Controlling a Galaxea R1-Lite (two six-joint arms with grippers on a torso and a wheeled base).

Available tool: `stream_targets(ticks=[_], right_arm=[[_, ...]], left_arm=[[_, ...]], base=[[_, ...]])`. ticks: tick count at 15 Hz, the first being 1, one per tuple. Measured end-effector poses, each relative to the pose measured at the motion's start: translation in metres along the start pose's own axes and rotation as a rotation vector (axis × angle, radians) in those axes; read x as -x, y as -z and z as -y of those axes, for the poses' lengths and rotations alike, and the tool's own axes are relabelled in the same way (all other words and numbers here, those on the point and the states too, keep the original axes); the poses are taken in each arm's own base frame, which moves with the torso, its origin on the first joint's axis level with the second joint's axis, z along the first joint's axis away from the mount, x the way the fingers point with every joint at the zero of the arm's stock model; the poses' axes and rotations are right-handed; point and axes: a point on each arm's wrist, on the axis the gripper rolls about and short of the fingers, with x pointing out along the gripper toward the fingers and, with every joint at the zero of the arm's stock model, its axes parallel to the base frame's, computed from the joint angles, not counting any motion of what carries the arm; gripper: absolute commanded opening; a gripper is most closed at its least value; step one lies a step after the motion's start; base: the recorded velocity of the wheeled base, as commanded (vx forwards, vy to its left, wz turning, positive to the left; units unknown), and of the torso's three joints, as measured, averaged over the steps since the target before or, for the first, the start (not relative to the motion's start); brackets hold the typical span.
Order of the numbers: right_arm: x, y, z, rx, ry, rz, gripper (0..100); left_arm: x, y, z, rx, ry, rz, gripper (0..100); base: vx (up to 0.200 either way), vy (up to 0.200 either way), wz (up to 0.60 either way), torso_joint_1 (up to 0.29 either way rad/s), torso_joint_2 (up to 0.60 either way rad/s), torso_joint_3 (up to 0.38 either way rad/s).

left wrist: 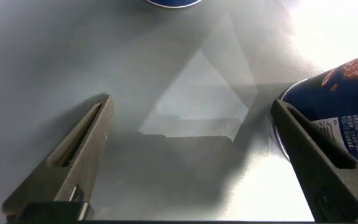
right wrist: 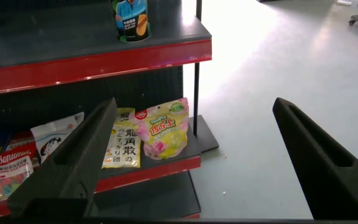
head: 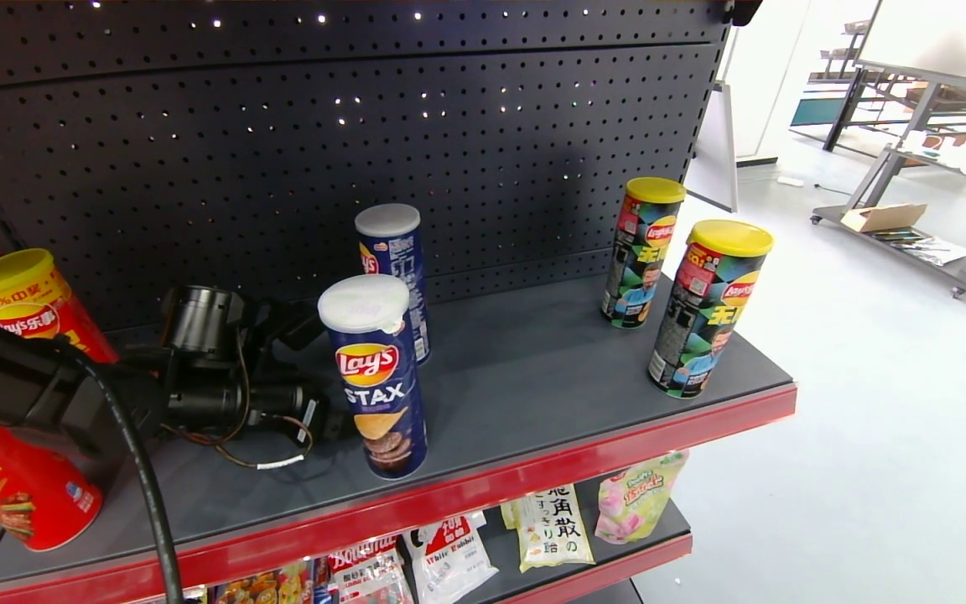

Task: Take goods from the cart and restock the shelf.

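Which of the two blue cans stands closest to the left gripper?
The front blue can, near the shelf's red edge, beside the left gripper; the rear blue can stands by the pegboard.

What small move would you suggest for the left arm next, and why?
Probably nudge the left gripper slightly right, so its finger pushes the front blue chip can into line. Its jaws are open with nothing between them, and the can stands upright close beside one finger, so it looks placed but not yet in line. A gentle push should avoid tipping it.
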Motion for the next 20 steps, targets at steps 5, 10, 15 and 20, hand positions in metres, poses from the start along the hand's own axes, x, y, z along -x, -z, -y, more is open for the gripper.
stream_targets(ticks=[5,10,15,20], right_arm=[[0.0000,-0.0001,0.0000,0.000,0.000,0.000,100],[0.0000,0.0000,0.0000,0.000,0.000,0.000,100],[0.0000,0.0000,0.0000,0.000,0.000,0.000,100],[0.0000,0.0000,0.0000,0.000,0.000,0.000,100]], left_arm=[[-0.0008,0.0000,0.0017,-0.002,0.004,-0.002,100],[-0.0010,0.0024,0.0031,-0.001,0.008,-0.009,100],[-0.0004,0.0023,0.0035,0.000,0.008,-0.009,100],[-0.0008,0.0023,0.0051,-0.003,0.012,-0.011,100]], base=[[0.000,0.000,0.00,0.000,0.00,0.000],[0.000,0.000,0.00,0.000,0.00,0.000],[0.000,0.000,0.00,0.000,0.00,0.000],[0.000,0.000,0.00,0.000,0.00,0.000]])
